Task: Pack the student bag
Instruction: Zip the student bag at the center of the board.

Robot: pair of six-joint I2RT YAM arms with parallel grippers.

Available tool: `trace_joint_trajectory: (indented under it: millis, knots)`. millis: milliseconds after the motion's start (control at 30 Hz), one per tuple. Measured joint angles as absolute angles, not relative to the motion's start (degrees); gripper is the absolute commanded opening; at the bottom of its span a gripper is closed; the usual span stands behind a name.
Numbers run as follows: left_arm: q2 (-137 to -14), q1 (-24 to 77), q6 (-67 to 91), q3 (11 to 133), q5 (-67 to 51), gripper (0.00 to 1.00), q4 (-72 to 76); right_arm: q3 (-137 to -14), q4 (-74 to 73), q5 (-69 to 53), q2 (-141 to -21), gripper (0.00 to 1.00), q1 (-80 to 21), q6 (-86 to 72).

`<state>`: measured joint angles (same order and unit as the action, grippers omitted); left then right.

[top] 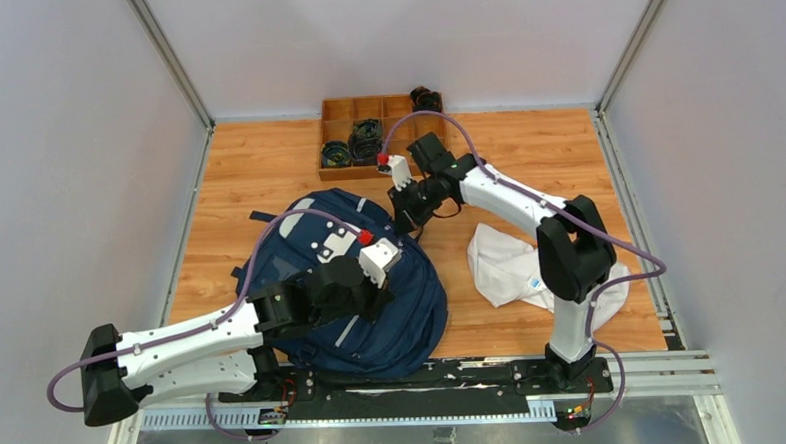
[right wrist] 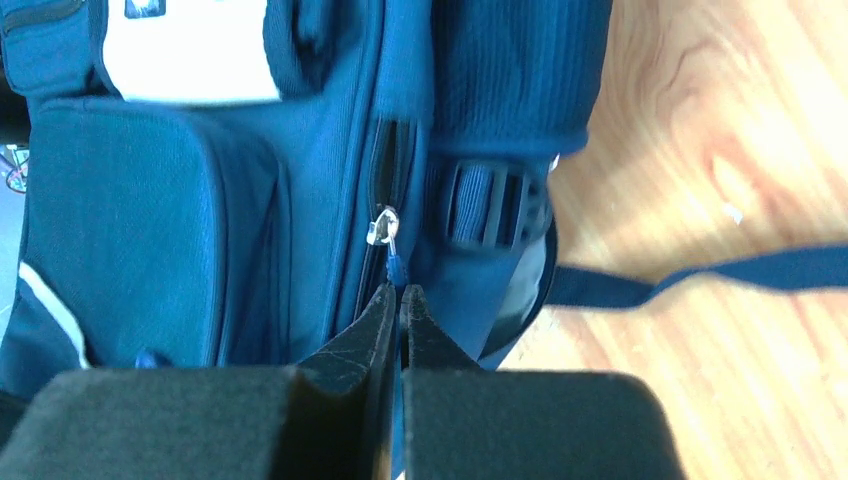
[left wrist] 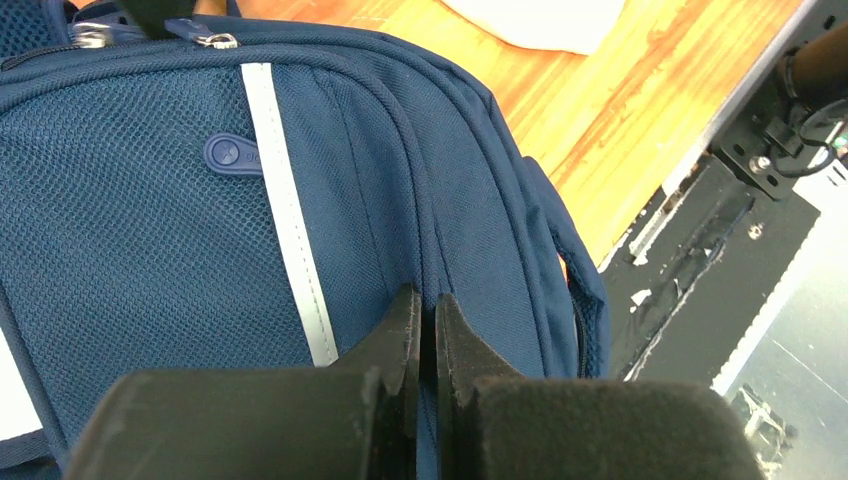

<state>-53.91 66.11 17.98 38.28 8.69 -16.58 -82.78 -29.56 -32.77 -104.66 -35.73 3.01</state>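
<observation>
The student bag (top: 399, 327) lay flat on the wooden table (top: 267, 167), close to the near edge and a bit to the left. The left gripper (left wrist: 425, 305) sat on top of it. Its two fingers were pressed nearly together, pinching a ridge of the blue cloth. A white cloth (top: 506, 267) lay near the bag, on its right. At the bag's far end, the right gripper (right wrist: 398, 295) had its fingers squeezed tight on the little blue zip tag (right wrist: 394, 268). Far back, a wooden tray (top: 339, 109) held some black round things (top: 365, 138).
</observation>
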Motion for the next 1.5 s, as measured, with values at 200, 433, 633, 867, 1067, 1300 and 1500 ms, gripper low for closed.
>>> trace_joint_trajectory:
  millis: [200,433,633,867,1067,1300,1500]
  knots:
    - [-51.24,66.06,17.58,36.80,6.24,0.00,-16.84,-92.07,-32.40,-34.30,-111.02,0.00,-36.16,5.48]
    - [-51.07,65.54,17.56,36.71,5.10,0.00,-16.80,-97.97,-35.27,-37.69,-114.80,0.00,-36.14,6.11]
    - [-51.07,65.36,17.56,36.73,5.08,0.00,-16.84,-100.53,-35.27,-41.65,-117.43,0.00,-36.18,7.05]
    - [-50.70,65.36,17.61,36.73,5.23,0.00,-17.12,-99.83,-34.61,-41.91,-117.45,0.11,-36.32,7.46]
    - [-48.84,66.04,19.16,37.30,7.53,0.00,-19.40,-96.05,-29.50,-37.85,-115.07,0.63,-35.20,3.57]
    - [-48.73,62.81,22.92,39.62,11.07,0.00,-20.67,-76.23,-20.91,-31.31,-95.35,0.74,-24.14,-8.03]
    - [-53.32,57.56,26.15,42.94,12.27,0.00,-19.40,-59.66,-17.39,-27.42,-79.88,0.74,-20.05,-15.53]
